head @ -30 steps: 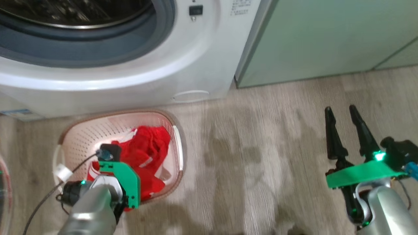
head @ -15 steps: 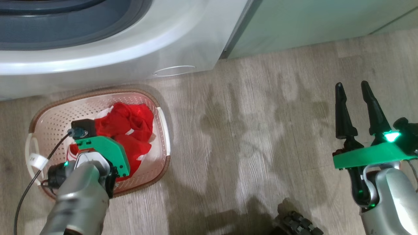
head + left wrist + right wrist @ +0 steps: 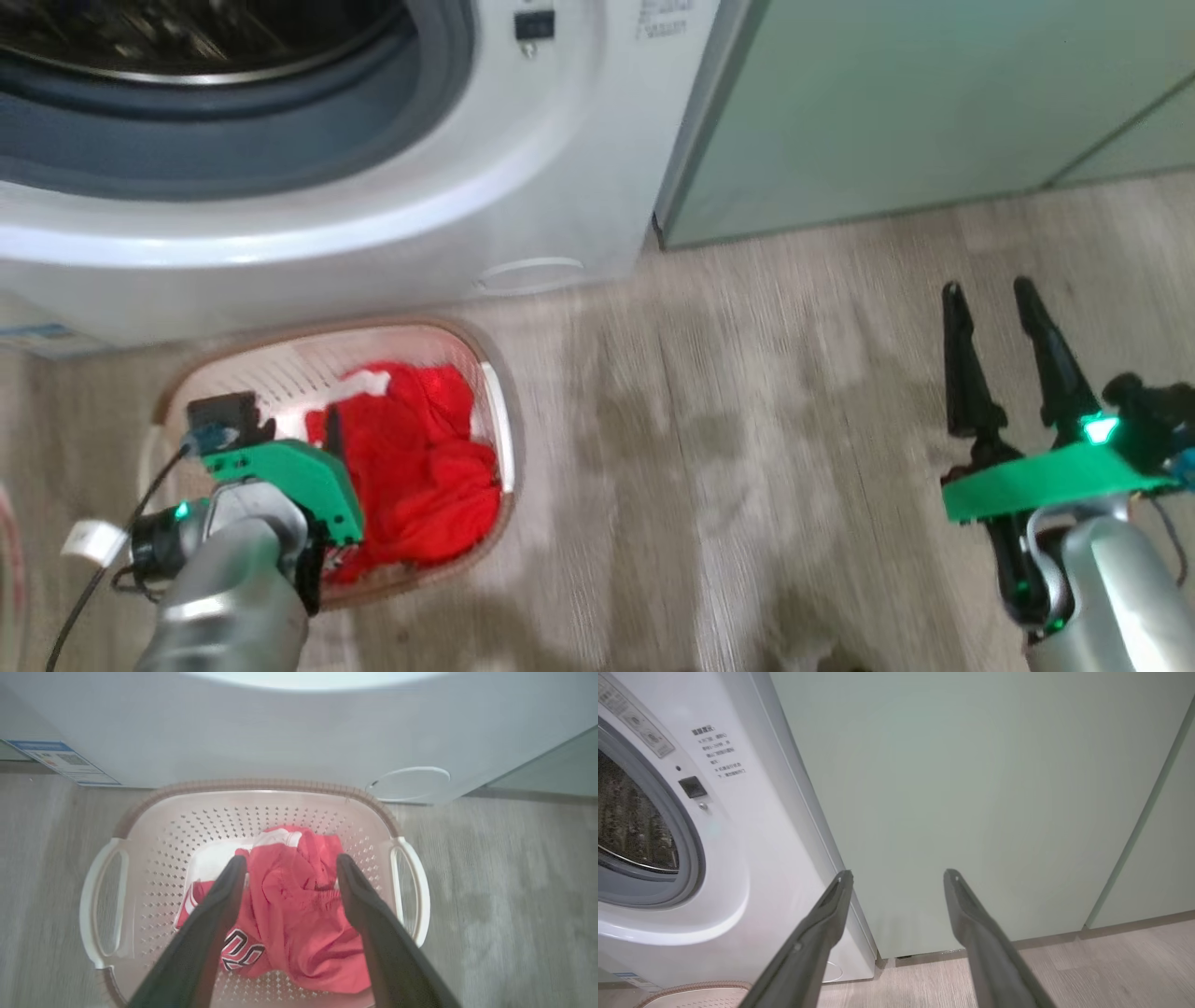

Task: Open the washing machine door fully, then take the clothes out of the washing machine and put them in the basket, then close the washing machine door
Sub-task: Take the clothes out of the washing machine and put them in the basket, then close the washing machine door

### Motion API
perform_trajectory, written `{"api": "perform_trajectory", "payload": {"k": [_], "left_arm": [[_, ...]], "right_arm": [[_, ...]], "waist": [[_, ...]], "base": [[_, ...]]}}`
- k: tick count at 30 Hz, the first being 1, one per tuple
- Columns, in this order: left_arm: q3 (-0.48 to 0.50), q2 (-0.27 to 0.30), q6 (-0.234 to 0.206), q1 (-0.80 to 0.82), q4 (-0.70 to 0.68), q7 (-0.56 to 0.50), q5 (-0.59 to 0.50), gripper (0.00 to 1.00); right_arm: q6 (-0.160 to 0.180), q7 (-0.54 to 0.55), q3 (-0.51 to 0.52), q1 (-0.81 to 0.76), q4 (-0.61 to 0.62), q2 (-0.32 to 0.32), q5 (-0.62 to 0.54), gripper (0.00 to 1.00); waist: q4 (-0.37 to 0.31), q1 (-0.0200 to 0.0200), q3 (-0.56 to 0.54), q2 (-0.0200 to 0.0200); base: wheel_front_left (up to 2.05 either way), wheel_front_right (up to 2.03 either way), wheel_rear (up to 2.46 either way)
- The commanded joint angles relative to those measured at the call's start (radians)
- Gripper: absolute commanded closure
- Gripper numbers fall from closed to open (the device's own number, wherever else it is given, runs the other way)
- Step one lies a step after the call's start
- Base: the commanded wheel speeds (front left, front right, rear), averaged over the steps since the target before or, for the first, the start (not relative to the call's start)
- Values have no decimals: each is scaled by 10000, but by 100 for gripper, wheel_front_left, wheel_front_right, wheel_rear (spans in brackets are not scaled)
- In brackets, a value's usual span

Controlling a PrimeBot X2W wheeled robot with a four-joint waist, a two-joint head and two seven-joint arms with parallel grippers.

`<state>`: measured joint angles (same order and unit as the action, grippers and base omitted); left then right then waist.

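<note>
The red clothes (image 3: 299, 914) lie heaped in the cream basket (image 3: 252, 786), black numerals showing on one. My left gripper (image 3: 289, 863) hangs open just above the heap, one finger on each side and nothing between them. In the head view the basket (image 3: 504, 429) with the clothes (image 3: 420, 467) stands on the floor before the washing machine (image 3: 373, 243). The machine's round opening is uncovered and the visible drum is bare steel. Only a sliver of the open washing machine door is in view, at the left edge of the head view. My right gripper (image 3: 988, 289) is open and empty over the floor at the right, pointing at the cabinet (image 3: 899, 875).
Pale green cabinets (image 3: 887, 112) stand right of the machine. A small round service flap (image 3: 530, 275) sits low on the machine's front, just behind the basket. A cable with a white tag (image 3: 89, 539) hangs from my left wrist. Wooden floor (image 3: 747, 420) lies between the arms.
The head view dipped and came back up. My left gripper has opened over the basket, and the red clothes lie loose in it. The right gripper stays open.
</note>
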<state>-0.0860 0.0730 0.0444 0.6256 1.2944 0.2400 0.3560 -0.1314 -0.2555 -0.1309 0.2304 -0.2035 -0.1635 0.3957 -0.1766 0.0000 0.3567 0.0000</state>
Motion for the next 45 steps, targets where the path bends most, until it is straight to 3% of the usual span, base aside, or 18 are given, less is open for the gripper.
{"api": "perform_trajectory", "payload": {"k": [1,11,17,22,30,45], "left_arm": [[289,394,20,-72,-282,162,159,0],[1243,872,304,-1622,-3981,215,-298,0],[2000,571,448,-3162,-6795,216,-980,0],[2419,345,564,-4268,-8296,217,-1383,0],[2621,74,716,-5495,-9488,217,-1635,0],[2681,-69,812,-5655,-9442,218,-1677,0]], "right_arm": [[7,-63,-207,-230,237,-127,-71,0],[7,-63,-442,-836,3,-44,-101,0],[7,-63,-299,-1249,-6,68,-111,0],[7,-63,-183,-1576,47,213,-182,0],[7,-63,30,-1918,125,326,-196,0],[7,-63,244,-2099,79,481,-283,0]], "waist": [[254,0,-516,0],[607,0,-1956,0],[667,0,-2793,0],[671,0,-3264,0],[744,0,-3560,0],[829,0,-3693,0]], "base": [[0,0,0],[0,0,0],[0,0,0],[0,0,0],[0,0,0],[0,0,0]]}}
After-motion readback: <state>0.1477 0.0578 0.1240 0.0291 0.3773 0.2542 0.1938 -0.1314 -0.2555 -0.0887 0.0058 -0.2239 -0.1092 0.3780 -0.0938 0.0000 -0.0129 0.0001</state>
